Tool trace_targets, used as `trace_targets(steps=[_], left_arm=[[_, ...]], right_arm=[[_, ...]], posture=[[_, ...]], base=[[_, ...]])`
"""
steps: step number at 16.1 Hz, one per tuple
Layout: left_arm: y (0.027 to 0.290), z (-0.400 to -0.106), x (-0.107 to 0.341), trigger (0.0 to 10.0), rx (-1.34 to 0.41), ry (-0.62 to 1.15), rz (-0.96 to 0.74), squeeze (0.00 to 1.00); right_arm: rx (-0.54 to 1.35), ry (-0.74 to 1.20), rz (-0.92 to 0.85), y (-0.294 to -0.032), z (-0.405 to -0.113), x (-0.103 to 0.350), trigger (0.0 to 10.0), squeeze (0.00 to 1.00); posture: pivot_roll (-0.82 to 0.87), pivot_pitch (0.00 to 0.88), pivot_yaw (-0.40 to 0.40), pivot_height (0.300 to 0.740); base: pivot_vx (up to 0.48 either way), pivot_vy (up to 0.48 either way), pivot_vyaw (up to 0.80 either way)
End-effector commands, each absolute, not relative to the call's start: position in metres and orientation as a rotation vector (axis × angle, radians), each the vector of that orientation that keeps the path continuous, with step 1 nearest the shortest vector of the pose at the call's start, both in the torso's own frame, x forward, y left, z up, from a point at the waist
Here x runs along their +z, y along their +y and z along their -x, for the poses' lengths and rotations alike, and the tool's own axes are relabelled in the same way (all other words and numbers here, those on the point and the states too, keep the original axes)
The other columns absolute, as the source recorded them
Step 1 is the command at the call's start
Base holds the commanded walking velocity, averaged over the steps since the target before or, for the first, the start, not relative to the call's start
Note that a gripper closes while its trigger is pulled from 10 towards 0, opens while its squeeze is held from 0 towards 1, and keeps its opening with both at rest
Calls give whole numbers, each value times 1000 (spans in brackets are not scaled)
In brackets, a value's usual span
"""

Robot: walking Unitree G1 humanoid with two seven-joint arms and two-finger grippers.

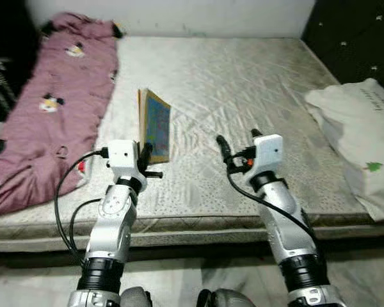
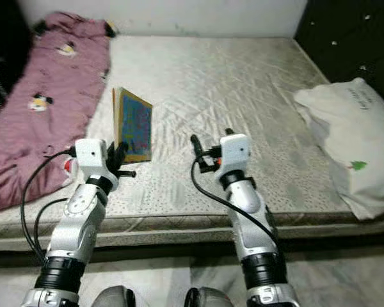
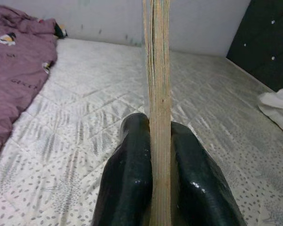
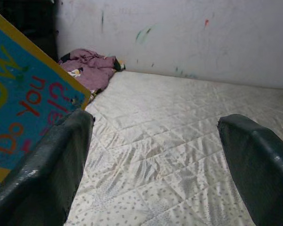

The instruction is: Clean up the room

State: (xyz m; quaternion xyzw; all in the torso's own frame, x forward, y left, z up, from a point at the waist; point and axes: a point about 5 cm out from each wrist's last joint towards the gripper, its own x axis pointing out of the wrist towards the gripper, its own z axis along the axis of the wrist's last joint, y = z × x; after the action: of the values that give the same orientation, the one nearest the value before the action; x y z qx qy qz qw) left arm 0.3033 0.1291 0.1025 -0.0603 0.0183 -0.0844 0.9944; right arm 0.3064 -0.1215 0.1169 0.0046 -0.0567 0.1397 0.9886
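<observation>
One book [image 1: 155, 125] stood upright at centre frame above the mattress [image 1: 243, 89], pinched by the left gripper [image 1: 144, 153], while the right gripper [image 1: 237, 146] hovered spread beside it; one purple blanket [image 1: 51, 102] lay upper left, one white pillow [image 1: 361, 128] at right.

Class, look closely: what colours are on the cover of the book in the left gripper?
The book: blue cover, yellow border, coloured lettering; clearest in the right wrist view.

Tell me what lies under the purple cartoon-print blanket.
The purple cartoon-print blanket lies on the pale quilted mattress, along its left side. Anything beneath its folds is covered and cannot be seen.
</observation>
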Motion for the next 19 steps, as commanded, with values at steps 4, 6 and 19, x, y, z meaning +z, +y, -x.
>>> trace_targets(steps=[4, 6, 19], left_arm=[[130, -305, 114, 10000, -176, -28, 133, 0], [130, -305, 115, 10000, -178, -30, 138, 0], [132, -307, 113, 10000, -151, -9, 137, 0]], right_arm=[[285, -119, -11, -120, -308, 119, 10000, 0], [283, -119, -12, -120, -308, 119, 10000, 0], [273, -116, -20, -121, -309, 119, 10000, 0]], posture=[[-4, 47, -39, 740], [-6, 53, -40, 740], [-6, 60, -40, 740]], base=[[66, 0, 0], [283, 0, 0], [116, -21, -137]])
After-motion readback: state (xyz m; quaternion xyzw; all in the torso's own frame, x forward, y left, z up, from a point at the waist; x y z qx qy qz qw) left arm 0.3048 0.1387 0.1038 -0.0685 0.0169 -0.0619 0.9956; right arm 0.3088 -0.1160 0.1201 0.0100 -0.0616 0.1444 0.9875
